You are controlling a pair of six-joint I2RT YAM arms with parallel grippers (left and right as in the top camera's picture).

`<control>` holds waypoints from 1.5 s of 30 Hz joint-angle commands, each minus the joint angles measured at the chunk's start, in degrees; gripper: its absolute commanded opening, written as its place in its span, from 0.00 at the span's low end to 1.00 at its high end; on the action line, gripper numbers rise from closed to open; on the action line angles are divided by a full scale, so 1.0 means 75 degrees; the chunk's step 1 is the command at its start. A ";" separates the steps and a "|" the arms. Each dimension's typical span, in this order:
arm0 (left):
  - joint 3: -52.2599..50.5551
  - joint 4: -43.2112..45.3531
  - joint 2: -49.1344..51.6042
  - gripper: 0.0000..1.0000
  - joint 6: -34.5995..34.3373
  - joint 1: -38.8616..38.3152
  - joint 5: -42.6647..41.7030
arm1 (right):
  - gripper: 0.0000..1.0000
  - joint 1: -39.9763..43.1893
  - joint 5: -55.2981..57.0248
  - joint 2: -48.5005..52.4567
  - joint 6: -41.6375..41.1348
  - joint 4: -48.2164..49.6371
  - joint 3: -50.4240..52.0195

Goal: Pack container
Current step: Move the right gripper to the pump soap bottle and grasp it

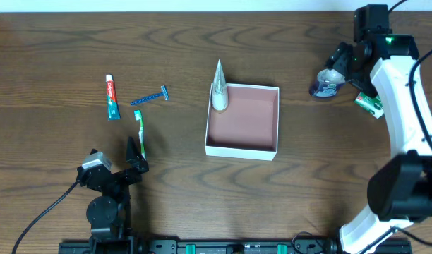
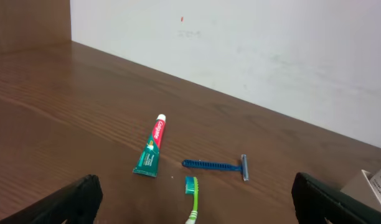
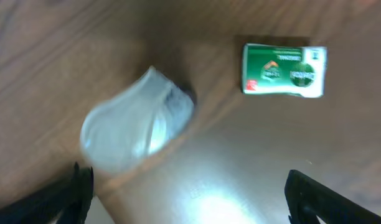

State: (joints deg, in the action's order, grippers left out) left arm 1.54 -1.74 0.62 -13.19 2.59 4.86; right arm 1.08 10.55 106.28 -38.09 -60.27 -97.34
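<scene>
Black fingers [image 2: 78, 198] of the left hand [image 1: 136, 156] frame its own view at both lower corners, spread wide with nothing between them. Just ahead of this hand a green-and-white plastic toothbrush [image 2: 192, 200] lies on the dark brown wooden bench [image 1: 61, 49], bristle head pointing away. Farther ahead lie a blue plastic disposable razor [image 2: 215, 165] and, to its left and apart from it, a red, white and green toothpaste tube [image 2: 151, 146]. Ahead and to the right of the left hand, well apart from it, sits the shallow square white-walled container [image 1: 248, 120] with a pinkish-brown floor. A tapered silvery-white tube [image 1: 218, 88] lies across its far left corner, narrow end out over the bench. The right hand [image 3: 190, 183] is also open, over a blurred, crumpled clear packet [image 3: 137, 124] with a dark end; whether they touch cannot be told. A small green-and-white box [image 3: 284, 70] lies to that hand's right. The container is well apart on its left.
</scene>
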 commanded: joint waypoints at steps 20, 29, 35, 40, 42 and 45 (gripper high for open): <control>-0.0175 -0.0265 -0.0038 0.98 0.0122 0.0038 0.0087 | 0.95 0.0047 -0.0866 0.0597 0.0667 0.1594 0.0044; -0.0175 -0.0265 -0.0038 0.98 0.0122 0.0038 0.0087 | 0.90 0.0047 -0.0871 0.0697 0.0810 0.1944 0.0044; -0.0175 -0.0265 -0.0038 0.98 0.0122 0.0038 0.0087 | 0.85 0.0050 -0.1072 0.1008 0.0950 0.2101 0.0044; -0.0175 -0.0265 -0.0038 0.98 0.0122 0.0038 0.0087 | 0.78 0.0047 -0.1212 0.1212 0.1134 0.2197 0.0044; -0.0175 -0.0265 -0.0038 0.98 0.0122 0.0038 0.0087 | 0.70 0.0050 -0.1215 0.1218 0.1291 0.2247 0.0044; -0.0175 -0.0265 -0.0038 0.98 0.0122 0.0038 0.0087 | 0.54 0.0050 -0.1215 0.1218 0.1469 0.2302 0.0044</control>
State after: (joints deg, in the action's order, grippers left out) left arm 1.54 -1.74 0.62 -13.21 2.59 4.86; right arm 1.76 2.17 115.24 -29.23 -43.33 -97.08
